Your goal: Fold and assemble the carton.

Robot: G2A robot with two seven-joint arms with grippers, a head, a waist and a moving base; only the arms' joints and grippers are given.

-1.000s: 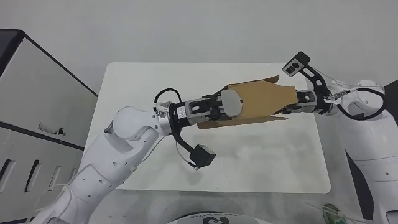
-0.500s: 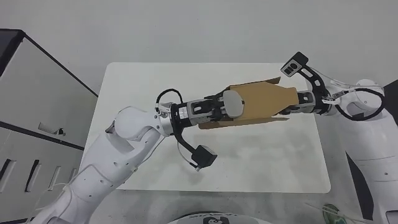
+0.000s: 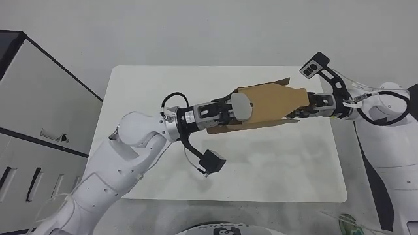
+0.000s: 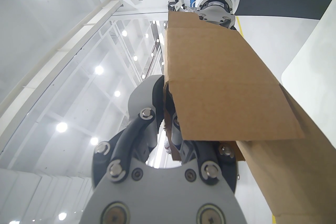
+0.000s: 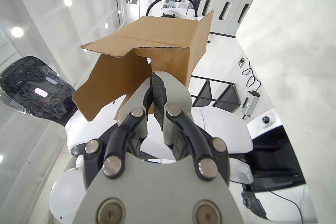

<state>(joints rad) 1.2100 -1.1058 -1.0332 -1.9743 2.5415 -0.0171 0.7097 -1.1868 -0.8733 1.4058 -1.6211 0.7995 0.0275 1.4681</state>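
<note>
The carton (image 3: 271, 104) is plain brown corrugated cardboard, partly opened into a slanted sleeve. Its end flaps are unfolded and their fluted edges show. It lies lengthwise over the right half of the white table (image 3: 261, 176), held by the left gripper alone. The left gripper (image 3: 238, 109) has its fingers drawn narrow on a wall at one end of the carton. The right gripper (image 3: 295, 113) is shut and empty at the opposite end, with its ribbed black pads (image 5: 158, 93) pressed against each other.
</note>
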